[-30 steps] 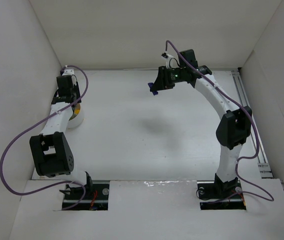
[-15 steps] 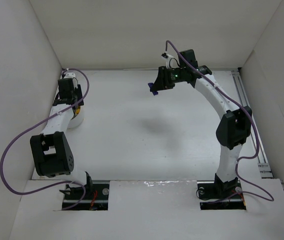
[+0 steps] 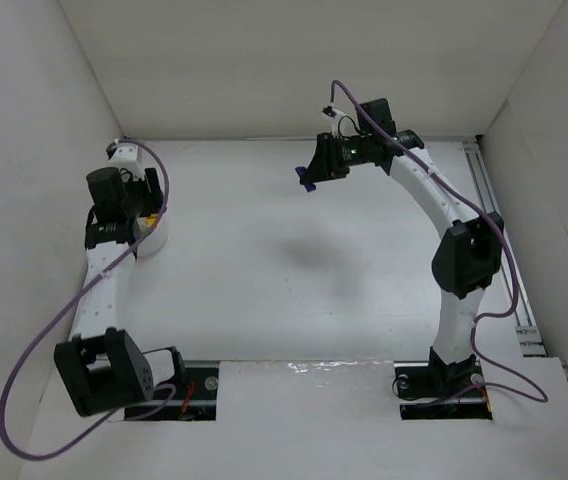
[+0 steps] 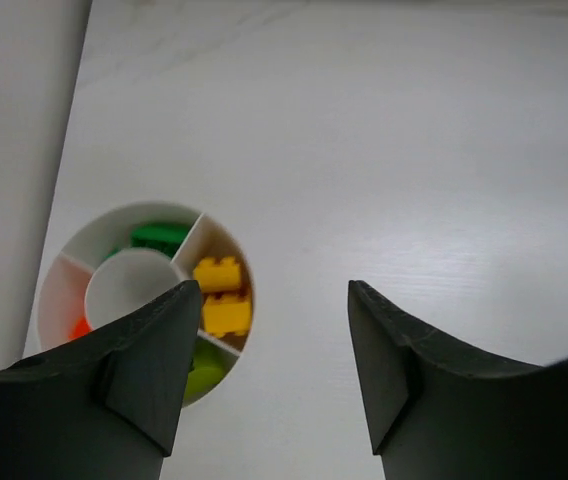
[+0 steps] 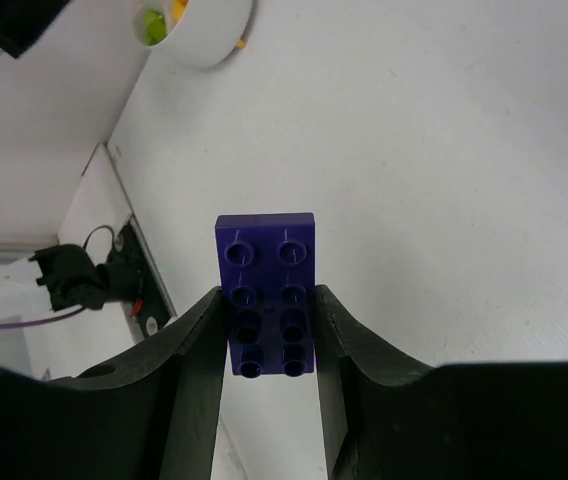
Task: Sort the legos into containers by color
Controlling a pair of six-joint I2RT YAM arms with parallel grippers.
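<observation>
Sorted so far: four colours are seen already parted in the divided round white bowl (image 4: 132, 288). Two yellow bricks (image 4: 222, 292) lie in one compartment, a green brick (image 4: 159, 236) in the next, a lime brick (image 4: 199, 365) in the one by the left finger, and an orange-red brick (image 4: 81, 327) is half hidden at the lower left. The rest of that last compartment is seen bare.
In hand: a purple-blue brick (image 5: 266, 255) is pinched between the fingers of the right gripper (image 5: 269, 300), studs turned toward the wrist camera. It is held in the air over the far middle of the table (image 3: 294, 270), well apart from the bowl.
Left gripper (image 4: 272, 292): the jaws are spread and nothing is seen between them. It is held above the bowl, at the table's left edge.
Left to do: the purple-blue brick is not yet binned and, by judgement, has to be carried across to the bowl. No loose brick is seen on the table in any view, so this may be the last one, though the patches under the arms are hidden.
Surface: a white matte tabletop with a faint grain is seen, and a soft shadow is cast near its middle.
Room: the table is closed in by white panel walls (image 3: 294, 60) on three sides. A rail (image 3: 504, 250) is set along the right edge, and purple cables (image 3: 24, 340) are looped from both arms.
</observation>
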